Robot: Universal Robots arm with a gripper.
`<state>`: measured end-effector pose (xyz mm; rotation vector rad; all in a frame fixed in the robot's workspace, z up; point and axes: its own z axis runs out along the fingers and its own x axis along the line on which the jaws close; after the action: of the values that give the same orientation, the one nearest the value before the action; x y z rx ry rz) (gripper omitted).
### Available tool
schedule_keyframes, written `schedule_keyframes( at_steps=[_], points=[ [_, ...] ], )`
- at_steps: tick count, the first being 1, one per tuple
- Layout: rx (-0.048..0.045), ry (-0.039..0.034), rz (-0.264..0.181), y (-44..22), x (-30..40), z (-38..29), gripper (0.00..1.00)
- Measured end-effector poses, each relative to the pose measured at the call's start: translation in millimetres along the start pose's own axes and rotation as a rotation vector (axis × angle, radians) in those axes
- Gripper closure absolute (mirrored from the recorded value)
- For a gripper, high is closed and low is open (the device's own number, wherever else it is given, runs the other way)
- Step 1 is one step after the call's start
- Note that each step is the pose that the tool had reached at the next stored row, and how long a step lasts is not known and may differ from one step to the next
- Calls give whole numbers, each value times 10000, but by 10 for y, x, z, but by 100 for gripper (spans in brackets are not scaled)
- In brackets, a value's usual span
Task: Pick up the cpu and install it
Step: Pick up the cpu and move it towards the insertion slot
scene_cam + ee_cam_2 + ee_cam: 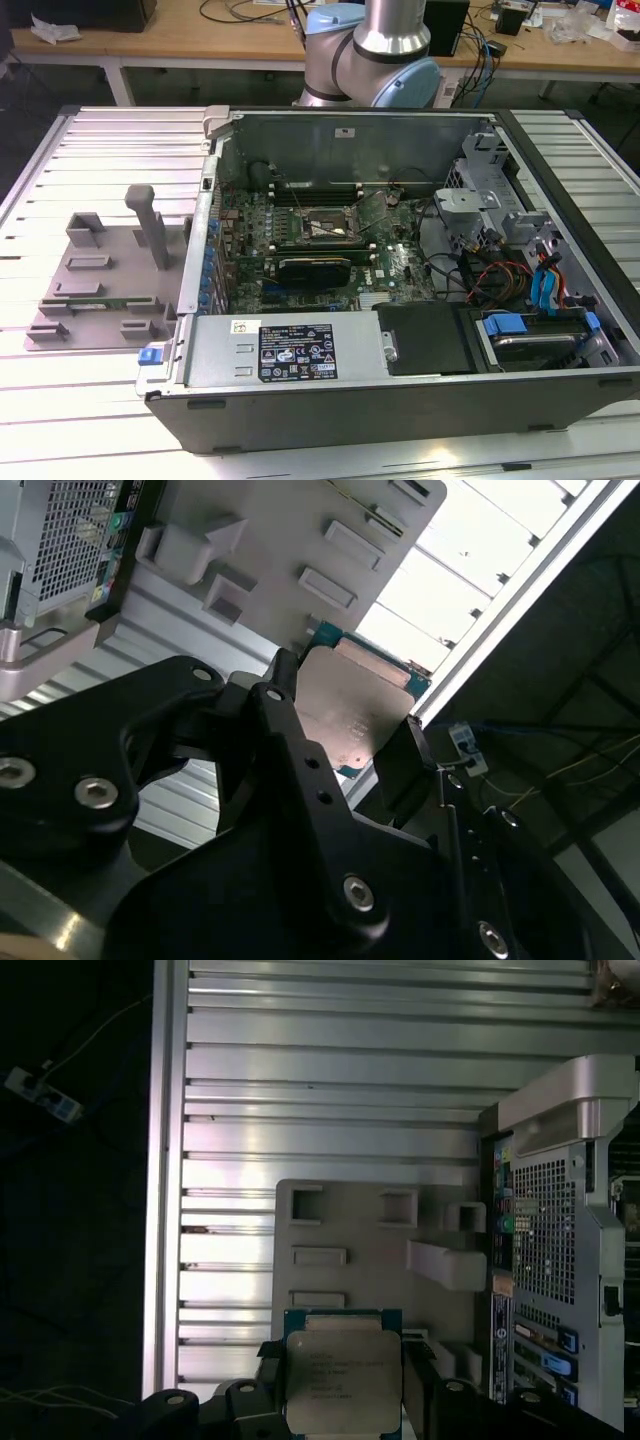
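The cpu [343, 1378] is a flat square chip with a silvery-grey top plate and a green-blue rim. It sits level between the two black fingers [268, 1356] of my gripper [343, 1400], which is shut on its opposite edges. The second wrist view also has the cpu [355, 700] clamped in the gripper [348, 725]. It hangs high above the grey plastic fixture [370, 1245] and the slatted table. In the exterior view the black socket frame [322, 226] lies open on the motherboard inside the computer case.
The open computer case [400, 380] lies on its side on the slatted metal table [90, 130], with the grey fixture [100, 285] at the exterior view's left of it. Cables, drive bays and a silver power supply fill the case. The arm's base [375, 50] stands behind the case.
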<state>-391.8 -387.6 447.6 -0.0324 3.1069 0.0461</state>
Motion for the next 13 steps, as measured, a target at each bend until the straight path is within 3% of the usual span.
schedule_keyframes(
  at_steps=[7, 10, 11, 13],
  points=[
    [0, -1, 0, 4, -4, -123, 45],
    [1, 1, 1, 6, -16, -127, 45],
    [1, 0, 1, 4, -50, -125, 45],
    [0, 0, 0, 1, -188, -120, 45]
  ],
)
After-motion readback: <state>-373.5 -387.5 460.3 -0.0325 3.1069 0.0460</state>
